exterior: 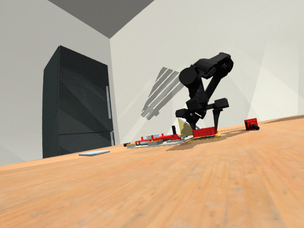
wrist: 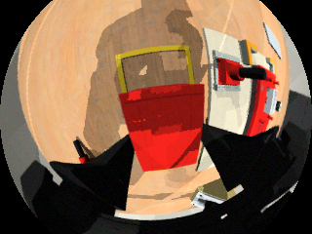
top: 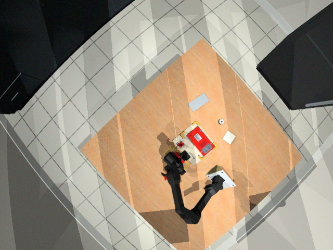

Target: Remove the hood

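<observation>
Above the yellow outline (top: pixel 168 150), seen from the top, the gripper (top: pixel 179 156) (exterior: pixel 205 129) (wrist: pixel 166 132) hangs beside the car base (top: pixel 195 160). From outside, its fingers grasp the red hood (exterior: pixel 204 131) (wrist: pixel 165 127), slightly raised. At the wrist, the hood covers the outline's near part.

black fridge (top: pixel 298 59) (exterior: pixel 80 103) beside table; pale blue-grey plate (top: pixel 198 102) (exterior: pixel 94 153) (wrist: pixel 272 40) lying flat, white square (top: pixel 229 137) nearby.

A kitchen, judging by the dark refrigerator (top: pixel 304 61) (exterior: pixel 78 98).
</observation>
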Tool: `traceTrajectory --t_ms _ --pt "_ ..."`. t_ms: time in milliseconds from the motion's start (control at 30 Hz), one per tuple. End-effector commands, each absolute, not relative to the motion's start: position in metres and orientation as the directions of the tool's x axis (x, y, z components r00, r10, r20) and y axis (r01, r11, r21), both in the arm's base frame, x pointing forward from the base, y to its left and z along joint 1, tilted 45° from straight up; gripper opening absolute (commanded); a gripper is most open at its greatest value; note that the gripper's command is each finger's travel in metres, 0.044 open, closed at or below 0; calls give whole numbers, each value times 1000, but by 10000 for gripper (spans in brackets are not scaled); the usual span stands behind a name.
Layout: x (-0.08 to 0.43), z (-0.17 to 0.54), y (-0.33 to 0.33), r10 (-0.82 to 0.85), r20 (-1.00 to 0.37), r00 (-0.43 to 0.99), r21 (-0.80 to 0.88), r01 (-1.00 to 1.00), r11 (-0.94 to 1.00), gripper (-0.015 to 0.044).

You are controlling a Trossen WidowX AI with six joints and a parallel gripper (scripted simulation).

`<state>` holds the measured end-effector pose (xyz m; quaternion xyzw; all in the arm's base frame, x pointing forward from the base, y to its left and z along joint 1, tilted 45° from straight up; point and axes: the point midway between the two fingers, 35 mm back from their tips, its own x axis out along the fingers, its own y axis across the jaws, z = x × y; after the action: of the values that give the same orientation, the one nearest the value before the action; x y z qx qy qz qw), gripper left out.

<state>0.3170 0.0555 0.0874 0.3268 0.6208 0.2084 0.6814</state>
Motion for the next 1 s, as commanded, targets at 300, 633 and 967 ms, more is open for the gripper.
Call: traceTrajectory --t_ms 300,633,967 --pt "317 82 61 694 -707 139 708 130 695 0" --pt "318 83 60 690 -709 142 705 122 699 184" --pt "318 84 59 690 -710 142 704 122 699 440"
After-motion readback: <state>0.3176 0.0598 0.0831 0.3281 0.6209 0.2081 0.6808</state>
